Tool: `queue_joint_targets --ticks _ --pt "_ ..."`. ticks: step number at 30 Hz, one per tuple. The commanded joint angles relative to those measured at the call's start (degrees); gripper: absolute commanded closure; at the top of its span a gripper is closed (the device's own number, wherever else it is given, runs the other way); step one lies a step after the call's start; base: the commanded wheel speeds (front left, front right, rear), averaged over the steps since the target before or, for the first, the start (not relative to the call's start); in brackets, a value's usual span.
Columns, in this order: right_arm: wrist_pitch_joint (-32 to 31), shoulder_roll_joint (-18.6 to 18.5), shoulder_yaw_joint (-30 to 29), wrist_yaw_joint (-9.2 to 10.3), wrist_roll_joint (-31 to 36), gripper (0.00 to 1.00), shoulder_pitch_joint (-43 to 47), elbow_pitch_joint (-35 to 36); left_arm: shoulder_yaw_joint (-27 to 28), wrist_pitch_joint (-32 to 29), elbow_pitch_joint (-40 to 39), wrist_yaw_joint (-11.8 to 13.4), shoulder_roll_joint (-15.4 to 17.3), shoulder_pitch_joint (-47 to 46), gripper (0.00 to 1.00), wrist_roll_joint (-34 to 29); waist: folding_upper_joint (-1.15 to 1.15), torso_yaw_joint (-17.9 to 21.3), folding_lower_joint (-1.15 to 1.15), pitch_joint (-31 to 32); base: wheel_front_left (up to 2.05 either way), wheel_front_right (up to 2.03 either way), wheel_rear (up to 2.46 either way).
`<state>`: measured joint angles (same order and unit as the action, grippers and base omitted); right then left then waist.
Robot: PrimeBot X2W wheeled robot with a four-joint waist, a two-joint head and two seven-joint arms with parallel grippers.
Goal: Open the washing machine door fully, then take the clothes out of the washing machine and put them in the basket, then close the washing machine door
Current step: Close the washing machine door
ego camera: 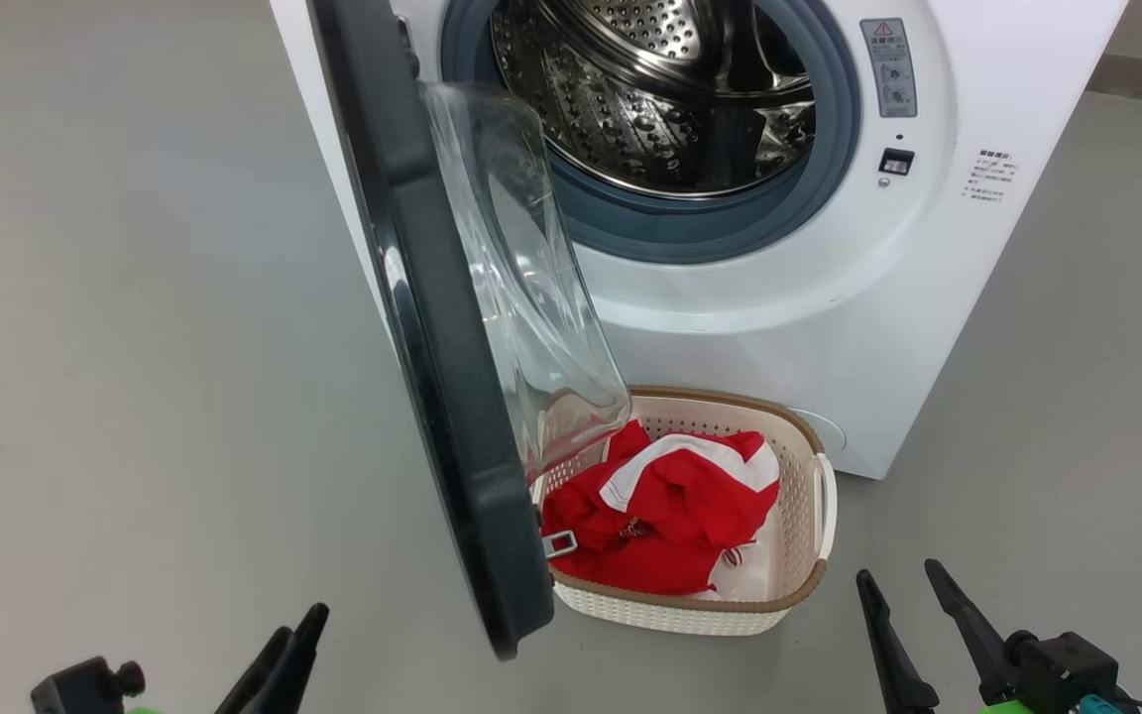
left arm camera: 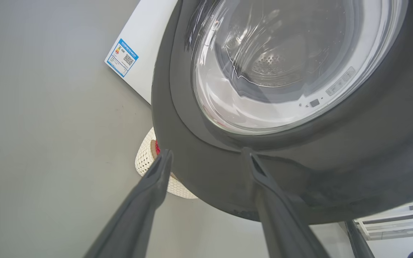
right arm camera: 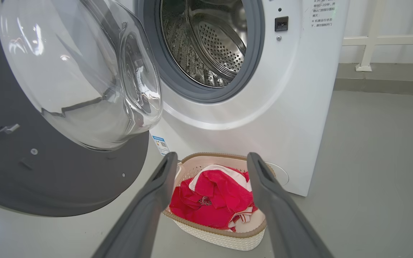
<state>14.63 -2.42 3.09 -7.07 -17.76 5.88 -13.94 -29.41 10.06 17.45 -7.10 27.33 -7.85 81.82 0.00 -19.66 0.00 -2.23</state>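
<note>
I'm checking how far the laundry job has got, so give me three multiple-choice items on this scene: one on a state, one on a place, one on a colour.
1. The door of the washing machine is:
A. shut
B. swung open
C. taken off

2. The clothes lie:
A. inside the washing machine
B. in the basket
C. draped over the door

3. The basket's rim is:
A. brown
B. blue
C. black

Answers:
1 B: the door stands out from the white front, and the steel drum shows behind it.
2 B: the red and white heap sits inside the basket's perforated walls.
3 A: a brown band runs round the top of the cream basket.
</note>
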Motion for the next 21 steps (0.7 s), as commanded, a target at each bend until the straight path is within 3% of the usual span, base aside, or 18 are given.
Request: queue_joint_targets --ticks 1,9,21 --pt "0.37 -0.53 1.67 -0.42 0.07 0.00 -1.41 1.10 1.99 1.11 -0.47 -0.38 1.29 -0.97 0.00 -0.51 0.00 0.00 0.00 -0.08 0.00 0.00 0.00" --pt "0.37 -0.63 1.90 -0.42 0.02 0.00 -1.83 0.93 2.12 4.80 4.21 -0.38 -1.40 -0.35 0.00 -6.15 0.00 0.06 0.00 -0.41 0.00 0.00 0.00" --pt "0.37 -0.61 1.87 -0.42 -0.07 0.00 -2.21 0.83 14.46 4.93 8.21 -0.38 -10.24 2.36 0.00 -24.05 0.00 -0.06 0.00 -0.79 0.00 0.00 0.00"
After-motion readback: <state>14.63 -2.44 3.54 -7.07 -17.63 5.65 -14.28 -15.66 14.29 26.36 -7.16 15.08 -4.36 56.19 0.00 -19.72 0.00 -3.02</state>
